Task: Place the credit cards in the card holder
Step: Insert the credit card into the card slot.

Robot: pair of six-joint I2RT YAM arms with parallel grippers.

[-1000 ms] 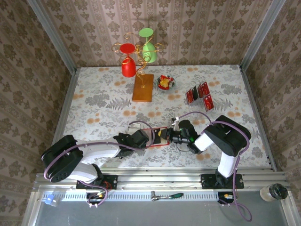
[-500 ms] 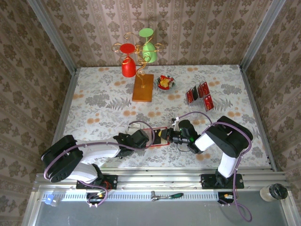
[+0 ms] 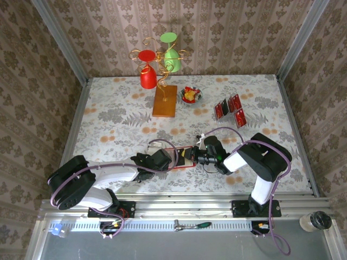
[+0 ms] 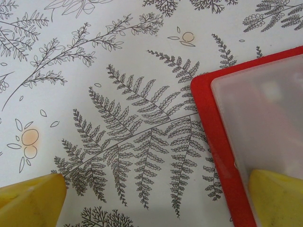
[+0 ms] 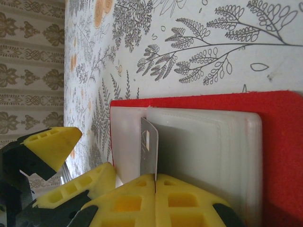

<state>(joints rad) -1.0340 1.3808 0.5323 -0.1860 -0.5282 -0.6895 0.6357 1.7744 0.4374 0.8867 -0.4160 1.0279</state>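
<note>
Roughly judged, the task is somewhere in its middle. The right gripper [image 5: 155, 182], its yellow fingers pressed together, pinches a thin grey card [image 5: 148, 149] by one edge. It holds the card on edge over the open card holder [image 5: 279, 156], at the mouth of the pale pockets [image 5: 203, 142]. The card looks to be entering a slot, but from this low angle I cannot tell if its edge is already inside.

The left gripper [image 4: 154, 201] is spread wide. One fingertip rests on the holder's pale inside, the other is over the tablecloth [image 4: 118, 94] beside it. Several credit cards [image 3: 230, 111] sit in a loose group at the far right of the table, well apart from the holder, so they are not yet put away.

The holder has a red, felt-like outer face. Its inside is frosted, half-transparent plastic with stacked pocket edges and rounded corners. The card is stiff and very thin, with a small square mark near one end. The cloth is white, printed with grey ferns and orange spots.
</note>
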